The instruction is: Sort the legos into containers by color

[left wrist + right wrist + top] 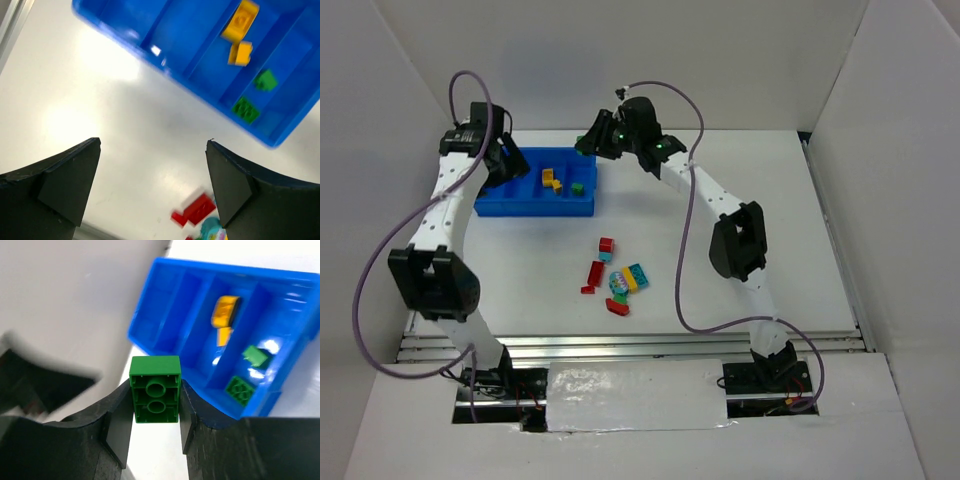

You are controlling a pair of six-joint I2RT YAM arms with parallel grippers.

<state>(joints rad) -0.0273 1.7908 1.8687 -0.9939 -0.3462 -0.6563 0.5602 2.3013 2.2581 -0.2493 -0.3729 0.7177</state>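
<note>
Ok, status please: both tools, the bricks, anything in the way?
Right tool shut on green brick, by the tray. Left tool open, empty. Tray holds two yellow pieces, two green pieces; loose bricks on table. Nothing seen blocking.

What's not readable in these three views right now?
- Top external: left compartments of tray hidden under left arm.
- Top external: loose legos too small to count.
- Left wrist: red lego blurred; its neighbours cut off by bottom edge.
- Right wrist: green lego in right gripper covers part of tray's near wall.
</note>
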